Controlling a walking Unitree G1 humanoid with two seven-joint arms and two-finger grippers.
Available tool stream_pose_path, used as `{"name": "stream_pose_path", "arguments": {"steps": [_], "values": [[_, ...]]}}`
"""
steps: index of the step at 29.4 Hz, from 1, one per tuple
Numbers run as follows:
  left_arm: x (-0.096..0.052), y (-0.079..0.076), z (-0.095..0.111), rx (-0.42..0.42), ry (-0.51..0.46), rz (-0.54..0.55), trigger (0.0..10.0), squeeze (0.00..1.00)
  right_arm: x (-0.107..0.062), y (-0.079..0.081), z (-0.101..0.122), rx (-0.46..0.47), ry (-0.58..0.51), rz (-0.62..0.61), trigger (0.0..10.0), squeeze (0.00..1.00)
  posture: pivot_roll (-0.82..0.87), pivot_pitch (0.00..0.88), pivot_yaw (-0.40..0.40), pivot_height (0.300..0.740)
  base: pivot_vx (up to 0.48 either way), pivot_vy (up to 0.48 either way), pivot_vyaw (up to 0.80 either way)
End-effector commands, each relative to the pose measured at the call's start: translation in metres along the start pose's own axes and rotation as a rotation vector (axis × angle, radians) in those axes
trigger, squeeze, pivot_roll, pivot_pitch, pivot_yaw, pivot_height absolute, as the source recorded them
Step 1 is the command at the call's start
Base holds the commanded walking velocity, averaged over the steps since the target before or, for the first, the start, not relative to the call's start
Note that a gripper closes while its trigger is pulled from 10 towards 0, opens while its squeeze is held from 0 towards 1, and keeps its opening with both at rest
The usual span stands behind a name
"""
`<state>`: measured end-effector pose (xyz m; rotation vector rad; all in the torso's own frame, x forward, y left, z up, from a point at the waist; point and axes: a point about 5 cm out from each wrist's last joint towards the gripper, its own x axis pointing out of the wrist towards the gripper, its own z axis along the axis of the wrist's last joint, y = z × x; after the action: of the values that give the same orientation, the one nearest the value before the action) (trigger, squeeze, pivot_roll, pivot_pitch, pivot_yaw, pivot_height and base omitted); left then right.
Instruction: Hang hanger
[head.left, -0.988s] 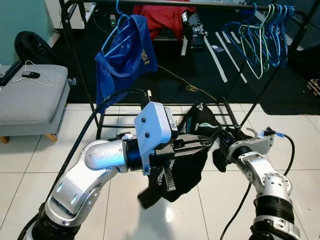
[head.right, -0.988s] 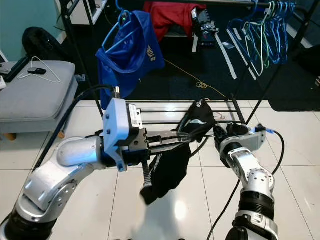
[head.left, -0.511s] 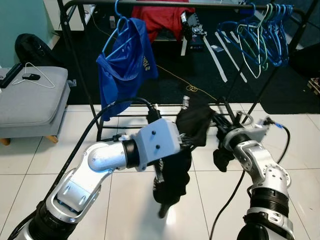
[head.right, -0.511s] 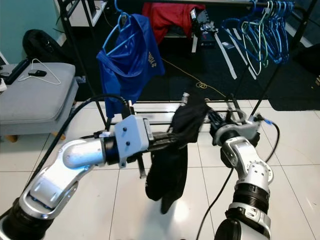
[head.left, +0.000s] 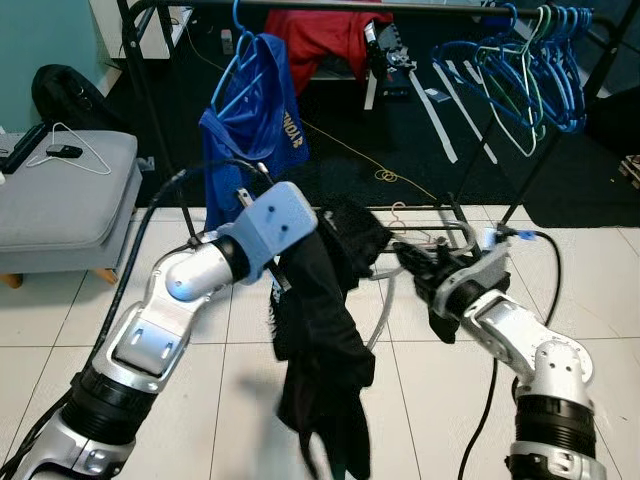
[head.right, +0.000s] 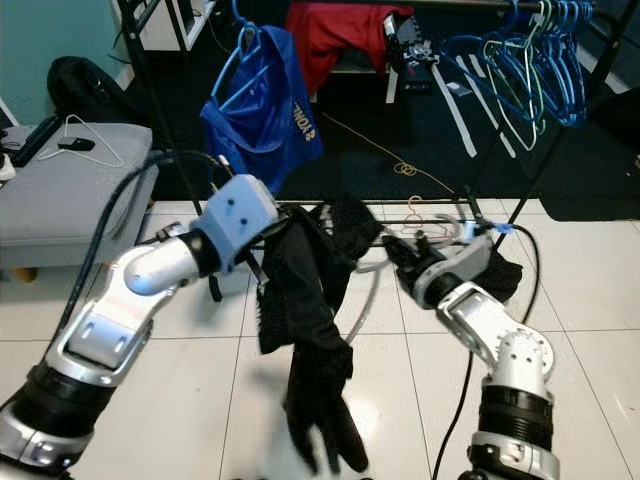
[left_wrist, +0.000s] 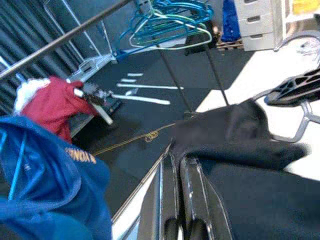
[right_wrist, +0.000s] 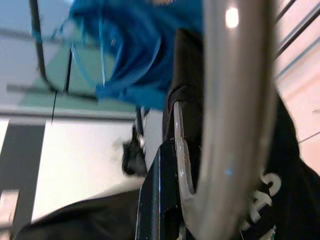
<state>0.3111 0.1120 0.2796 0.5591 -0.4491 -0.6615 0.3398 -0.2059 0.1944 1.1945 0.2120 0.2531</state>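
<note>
The left claw (head.left: 300, 215) is closed on the black garment (head.left: 320, 340), and the right claw (head.left: 425, 270), at 3 o'clock from it, pinches the silver hanger (head.right: 375, 285) low before the rack (head.left: 150, 110), so the loosely draped cloth may slip to the floor.

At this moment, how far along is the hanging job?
Done: a blue shirt on its hanger is on the rail. In hand: the left gripper and right gripper hold a black garment and a silver hanger between them, well below the rail. Left: hooking that hanger on the rail.
</note>
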Motion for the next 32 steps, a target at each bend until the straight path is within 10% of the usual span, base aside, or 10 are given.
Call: {"name": "stream_pose_path", "arguments": {"steps": [1,7,19,32], "values": [[-0.006,-0.002,0.007,-0.035,-0.072,-0.033,10.0,0.00,-0.004,-0.004,0.011,0.024,-0.054,-0.023,10.0,0.00,-0.03,0.263,-0.010,0.740,0.000,0.000,0.00],[-0.026,-0.017,0.009,-0.150,-0.143,-0.183,10.0,0.00,-0.009,0.000,0.028,0.082,-0.149,0.001,10.0,0.00,-0.03,0.268,-0.013,0.740,0.000,0.000,0.00],[-0.048,-0.001,-0.043,0.016,0.124,-0.150,10.0,0.00,-0.016,0.035,0.038,0.169,-0.172,0.242,10.0,0.00,-0.04,0.276,-0.007,0.740,0.000,0.000,0.00],[-0.058,0.010,-0.023,-0.097,0.004,-0.157,10.0,0.00,-0.018,0.009,0.062,-0.042,-0.334,-0.049,10.0,0.00,-0.04,0.278,-0.019,0.740,0.000,0.000,0.00]]}}
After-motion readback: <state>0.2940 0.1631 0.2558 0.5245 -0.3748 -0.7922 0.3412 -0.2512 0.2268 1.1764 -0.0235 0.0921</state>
